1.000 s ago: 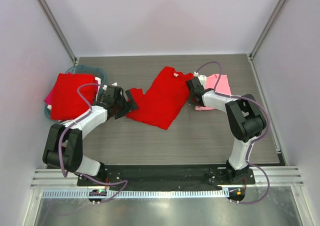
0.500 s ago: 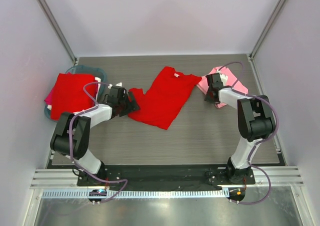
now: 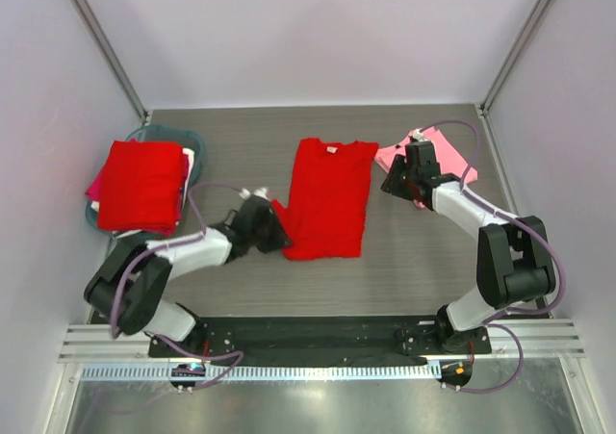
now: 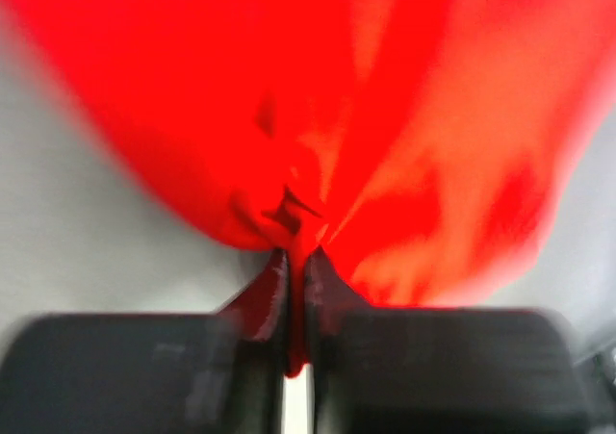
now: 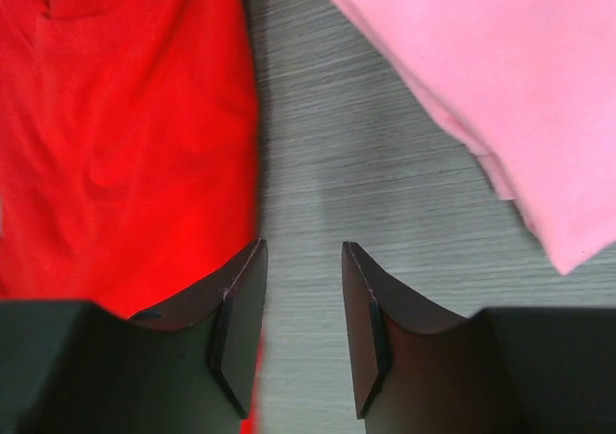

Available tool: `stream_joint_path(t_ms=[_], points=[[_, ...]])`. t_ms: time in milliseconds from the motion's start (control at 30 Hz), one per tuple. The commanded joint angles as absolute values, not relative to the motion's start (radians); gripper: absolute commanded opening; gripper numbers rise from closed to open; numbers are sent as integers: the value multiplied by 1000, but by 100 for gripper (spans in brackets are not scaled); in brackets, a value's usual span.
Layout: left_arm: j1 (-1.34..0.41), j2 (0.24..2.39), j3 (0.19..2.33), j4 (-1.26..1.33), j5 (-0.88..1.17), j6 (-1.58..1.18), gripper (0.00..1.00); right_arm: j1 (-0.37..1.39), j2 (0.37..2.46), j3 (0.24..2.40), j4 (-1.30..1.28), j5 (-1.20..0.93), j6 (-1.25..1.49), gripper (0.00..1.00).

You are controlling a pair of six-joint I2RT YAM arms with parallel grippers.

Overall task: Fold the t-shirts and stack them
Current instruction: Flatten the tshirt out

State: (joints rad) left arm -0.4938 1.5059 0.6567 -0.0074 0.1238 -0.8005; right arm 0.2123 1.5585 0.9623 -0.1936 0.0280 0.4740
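Observation:
A bright red t-shirt [image 3: 327, 198] lies spread flat mid-table, collar to the far side. My left gripper [image 3: 277, 234] is shut on its near left corner; the left wrist view shows red cloth [image 4: 385, 116] pinched between the fingers [image 4: 327, 285]. My right gripper [image 3: 392, 186] stands open and empty over bare table, between the red t-shirt [image 5: 125, 145] and a folded light pink t-shirt [image 5: 500, 78] at the back right [image 3: 433, 150]. At the far left, a folded red t-shirt [image 3: 140, 186] tops a pile with magenta [image 3: 93, 184] and white [image 3: 189, 165] edges showing.
A teal basin [image 3: 192, 138] sits under the pile at the back left. Metal frame posts [image 3: 106, 49] rise at the back corners. Both arm bases are bolted at the table's near edge [image 3: 318, 333].
The left gripper shut on the red t-shirt's corner and pulled it nearer, straightening the shirt. The right gripper opened and rose beside the pink t-shirt.

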Motion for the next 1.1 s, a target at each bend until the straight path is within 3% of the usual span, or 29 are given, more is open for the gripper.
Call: stream_joint_path(t_ms=[0,67,100,200,233,367,467,567,700,800,1067], points=[[-804,1340,585,105,62,-1008,13,218,1494,945,-181,-40,469,43],[-1031,1309,619,123,-36,-1034,32,218,1474,942,-195,-25,463,44],[-1082,1292,650,67,-75,-1025,58,218,1467,942,-204,-22,460,45],[-1112,1247,737,-157,-185,-994,83,218,1431,939,-236,-27,453,45],[-1088,1205,745,-188,-178,-980,86,218,1421,931,-244,-35,453,47],[-800,1183,796,-251,44,-908,87,238,1347,908,-313,-52,453,50],[-679,1244,871,-333,71,-850,87,284,1273,888,-372,-25,448,52],[-611,1354,940,-342,78,-813,84,334,1209,870,-416,-21,452,52],[-545,1518,999,-292,106,-798,66,379,1118,812,-417,-43,480,52],[-486,1635,1038,-238,136,-813,60,396,1051,769,-410,-72,486,52],[-376,1850,1201,-233,186,-833,62,405,953,674,-465,-198,504,56]])
